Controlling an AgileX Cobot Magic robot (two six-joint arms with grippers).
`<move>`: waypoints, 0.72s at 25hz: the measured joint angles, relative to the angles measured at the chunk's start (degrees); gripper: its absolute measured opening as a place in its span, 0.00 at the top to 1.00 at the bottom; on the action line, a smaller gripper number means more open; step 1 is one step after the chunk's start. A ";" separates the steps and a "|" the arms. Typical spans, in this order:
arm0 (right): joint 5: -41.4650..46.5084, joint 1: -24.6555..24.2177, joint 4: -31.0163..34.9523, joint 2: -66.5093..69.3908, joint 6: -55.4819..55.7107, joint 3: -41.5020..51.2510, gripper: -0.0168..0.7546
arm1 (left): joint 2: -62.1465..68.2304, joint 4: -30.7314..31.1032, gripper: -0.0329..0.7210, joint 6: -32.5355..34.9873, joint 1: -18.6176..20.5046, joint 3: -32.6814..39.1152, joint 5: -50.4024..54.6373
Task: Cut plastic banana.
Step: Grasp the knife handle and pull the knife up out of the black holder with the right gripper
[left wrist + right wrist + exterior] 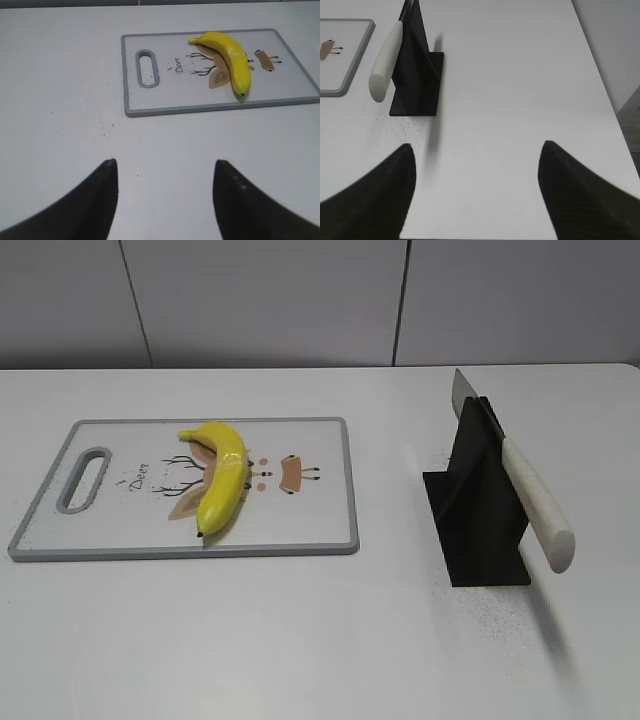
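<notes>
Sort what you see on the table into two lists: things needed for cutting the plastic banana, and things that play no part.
Needed: banana, lying on the cutting board; knife, resting in its black stand; left claw and right claw, both open and empty.

No part: dark specks on the table; grey wall behind.

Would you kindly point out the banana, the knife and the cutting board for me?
banana point(224, 480), exterior view, middle of its yellow body.
knife point(535, 500), exterior view, middle of the white handle, leaning in the black stand.
cutting board point(165, 97), left wrist view, bare white surface below the printed word.
</notes>
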 joint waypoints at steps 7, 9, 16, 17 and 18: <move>0.00 0.00 0.00 0.00 0.00 0.00 0.24 | 0.00 0.00 0.20 0.00 0.00 0.00 0.00; 0.00 0.00 0.00 0.00 0.00 0.00 0.24 | 0.00 0.00 0.20 0.00 0.00 0.00 0.00; 0.00 0.00 0.00 0.00 0.00 0.00 0.24 | 0.00 0.00 0.21 0.00 0.00 0.00 0.00; 0.00 0.00 0.00 0.00 0.00 0.00 0.24 | 0.00 0.00 0.21 0.00 0.00 0.00 0.00; 0.00 0.00 0.00 0.00 0.00 0.00 0.24 | 0.00 0.00 0.21 0.00 0.00 0.00 0.00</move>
